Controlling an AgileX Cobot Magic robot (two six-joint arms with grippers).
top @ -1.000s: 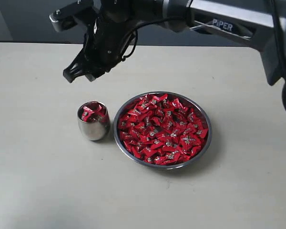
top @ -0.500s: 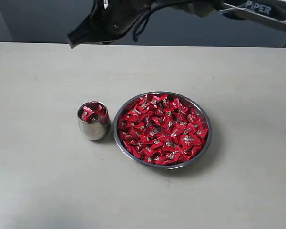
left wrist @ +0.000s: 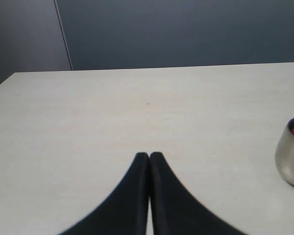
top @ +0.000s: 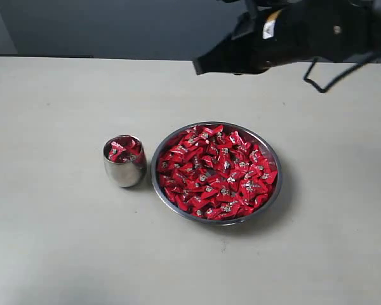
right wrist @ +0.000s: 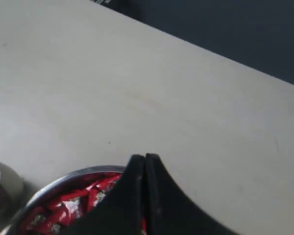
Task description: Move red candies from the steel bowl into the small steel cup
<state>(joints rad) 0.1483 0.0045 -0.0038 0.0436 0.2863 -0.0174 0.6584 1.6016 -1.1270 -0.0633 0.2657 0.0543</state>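
Right pincer (top: 201, 65) first: on my wrist feed its two black, smoothly tapered fingers (right wrist: 136, 169) meet flat along their whole inner edge, so it is closed, and I see nothing caught between them. From the exterior camera it hangs up off the desk (top: 63, 241), on the far side of the steel bowl (top: 153, 173), at the end of a glossy black arm with a loop of cable beside it. Left pincer (left wrist: 149, 155) is closed as well, its matte black tips pressed together over bare desk, and it carries nothing.

The desk is a pale, matte beige surface with a faint grain. The bowl is wide, shallow and round, with a thin polished rim, and it is heaped with red candies (top: 217, 171) in shiny, crinkled twist wrappers with small silver-white marks. Just beside it, on its left in the exterior view and not quite touching as far as I can tell, stands the small steel cup (top: 124, 173), upright, handleless, with a rounded egg-like body that mirrors the desk. A few more red candies (top: 123, 150) sit in its mouth, filling it up near the rim. My left wrist feed catches the cup's curved side (left wrist: 290, 159) at the edge of its picture.
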